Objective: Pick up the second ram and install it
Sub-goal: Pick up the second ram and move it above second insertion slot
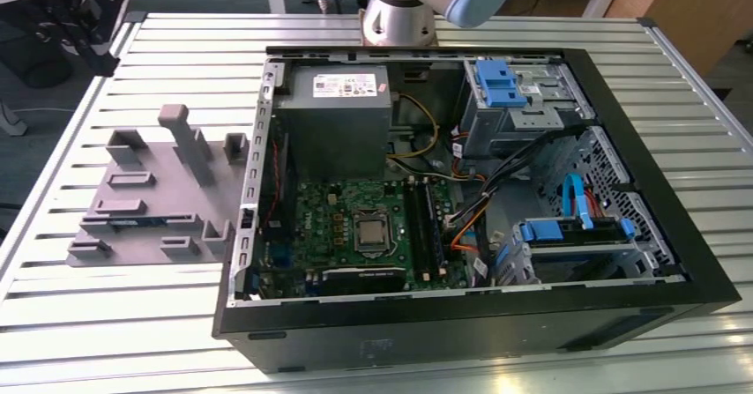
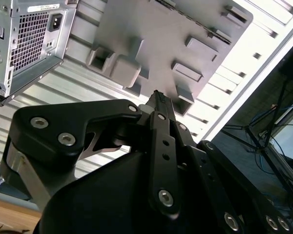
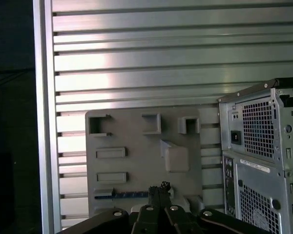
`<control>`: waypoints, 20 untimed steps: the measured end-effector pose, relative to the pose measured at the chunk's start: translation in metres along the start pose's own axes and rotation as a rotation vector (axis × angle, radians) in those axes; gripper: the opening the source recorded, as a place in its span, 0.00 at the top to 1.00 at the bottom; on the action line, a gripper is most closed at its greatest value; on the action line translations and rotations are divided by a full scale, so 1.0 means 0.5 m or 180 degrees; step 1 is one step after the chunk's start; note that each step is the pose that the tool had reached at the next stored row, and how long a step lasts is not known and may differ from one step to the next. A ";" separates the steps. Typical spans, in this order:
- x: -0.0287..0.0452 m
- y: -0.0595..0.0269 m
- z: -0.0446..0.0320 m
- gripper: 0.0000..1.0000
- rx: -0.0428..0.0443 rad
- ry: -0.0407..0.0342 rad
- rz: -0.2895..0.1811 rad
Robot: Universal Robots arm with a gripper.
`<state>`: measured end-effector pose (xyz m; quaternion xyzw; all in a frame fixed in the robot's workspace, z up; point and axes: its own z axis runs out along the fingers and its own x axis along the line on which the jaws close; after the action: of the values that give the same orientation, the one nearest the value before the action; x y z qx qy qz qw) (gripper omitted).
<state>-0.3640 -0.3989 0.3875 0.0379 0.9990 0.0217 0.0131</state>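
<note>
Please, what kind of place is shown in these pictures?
Probably a robotics lab workbench for computer assembly: a robot arm stands at a slatted aluminium table, which carries an open desktop computer case and a grey tray with upright blocks.

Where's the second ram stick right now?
The second ram stands on its long edge in the grey tray, on the exterior view's left of the open computer case.

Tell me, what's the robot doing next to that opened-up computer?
The robot arm hangs above the grey tray beside the open computer case. Its hand is shut and empty, up over the second ram, which stands in the tray. The stick is not picked up yet.
</note>
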 end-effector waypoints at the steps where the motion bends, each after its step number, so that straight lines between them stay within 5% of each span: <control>1: 0.001 0.000 0.000 0.89 0.0000 0.0000 0.0000; 20: 0.025 -0.002 -0.001 0.89 0.0000 0.0000 0.0000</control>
<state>-0.3766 -0.3989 0.3875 0.0378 0.9990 0.0218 0.0131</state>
